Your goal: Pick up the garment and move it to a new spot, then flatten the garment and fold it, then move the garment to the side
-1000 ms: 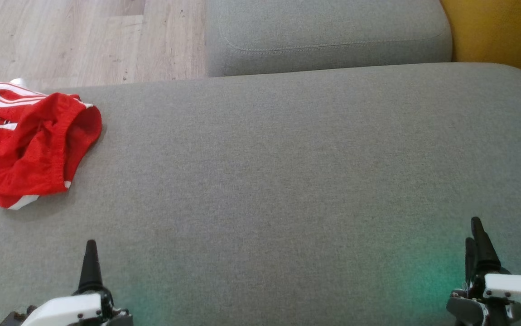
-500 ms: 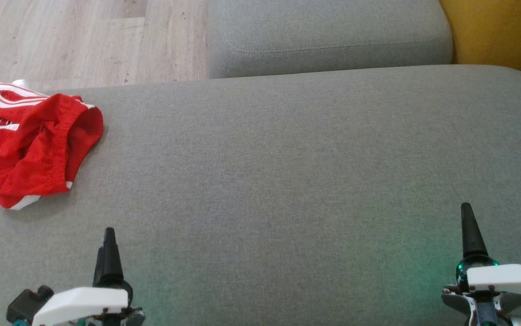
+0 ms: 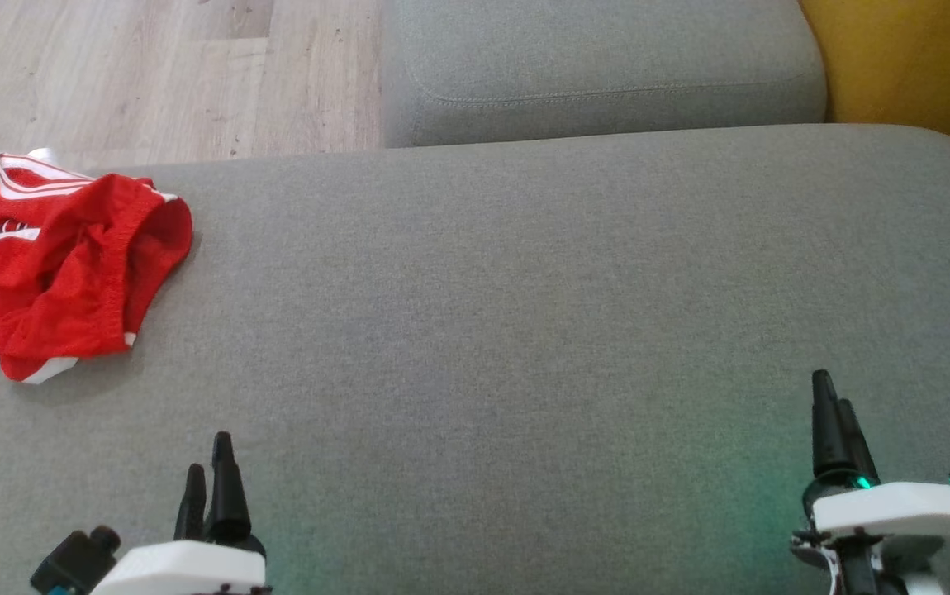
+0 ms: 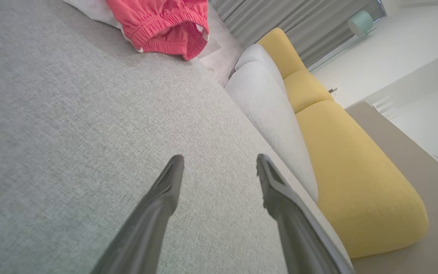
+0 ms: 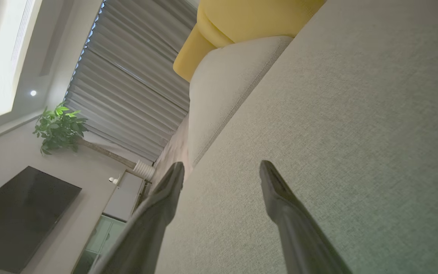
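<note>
A crumpled red garment [image 3: 58, 260] with white stripes lies at the far left of the grey cushion [image 3: 524, 314], partly over its back edge. The left wrist view shows the red garment [image 4: 163, 24] far ahead at the top. My left gripper [image 3: 209, 463] hovers at the lower left, well short of the garment, open with nothing between its fingers [image 4: 165, 190]. At the lower right, my right gripper [image 3: 834, 401] is open too, over bare cushion, its fingers [image 5: 276, 190] apart.
A second grey cushion [image 3: 599, 66] lies behind the big one, with a yellow seat [image 3: 921, 66] at the far right. Pale wooden floor [image 3: 153, 74] shows beyond the left back edge. In the right wrist view are curtains [image 5: 127, 83], a plant [image 5: 59, 127] and a dark screen [image 5: 17, 213].
The left gripper has shifted right and turned so both fingers show. The right gripper has moved left and slightly up. The camera has tilted a little; the garment lies as before.
</note>
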Controlling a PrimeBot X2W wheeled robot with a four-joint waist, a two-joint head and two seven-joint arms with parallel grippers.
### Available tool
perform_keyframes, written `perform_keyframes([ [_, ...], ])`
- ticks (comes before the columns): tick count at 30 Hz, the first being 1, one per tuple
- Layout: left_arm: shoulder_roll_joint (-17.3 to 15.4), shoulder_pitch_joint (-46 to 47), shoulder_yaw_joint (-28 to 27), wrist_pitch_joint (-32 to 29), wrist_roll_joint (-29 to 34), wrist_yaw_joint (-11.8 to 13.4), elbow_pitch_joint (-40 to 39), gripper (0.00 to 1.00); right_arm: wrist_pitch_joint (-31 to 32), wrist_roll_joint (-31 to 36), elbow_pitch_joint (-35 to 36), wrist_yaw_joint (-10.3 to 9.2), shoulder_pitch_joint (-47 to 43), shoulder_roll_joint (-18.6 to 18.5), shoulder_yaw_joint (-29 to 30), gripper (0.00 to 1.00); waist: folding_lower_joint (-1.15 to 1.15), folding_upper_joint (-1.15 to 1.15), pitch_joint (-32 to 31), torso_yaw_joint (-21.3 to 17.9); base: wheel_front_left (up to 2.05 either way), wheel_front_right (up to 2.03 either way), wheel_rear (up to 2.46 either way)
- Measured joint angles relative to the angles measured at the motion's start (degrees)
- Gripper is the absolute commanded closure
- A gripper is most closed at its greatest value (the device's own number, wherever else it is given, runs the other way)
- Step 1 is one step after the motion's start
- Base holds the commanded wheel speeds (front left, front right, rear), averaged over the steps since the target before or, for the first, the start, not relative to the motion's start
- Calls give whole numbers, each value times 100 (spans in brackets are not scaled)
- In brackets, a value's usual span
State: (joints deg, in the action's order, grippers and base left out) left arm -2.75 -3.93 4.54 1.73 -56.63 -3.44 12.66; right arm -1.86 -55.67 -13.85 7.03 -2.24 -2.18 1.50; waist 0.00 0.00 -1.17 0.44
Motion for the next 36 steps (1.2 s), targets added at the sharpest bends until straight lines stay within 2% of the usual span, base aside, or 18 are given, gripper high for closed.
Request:
perform_keyframes([
  [36,-137,-169,493,611,2450,346,37,0,-588,2684,-2,1,-189,-4,-460,0,0,0,-69,62,0,0,0],
])
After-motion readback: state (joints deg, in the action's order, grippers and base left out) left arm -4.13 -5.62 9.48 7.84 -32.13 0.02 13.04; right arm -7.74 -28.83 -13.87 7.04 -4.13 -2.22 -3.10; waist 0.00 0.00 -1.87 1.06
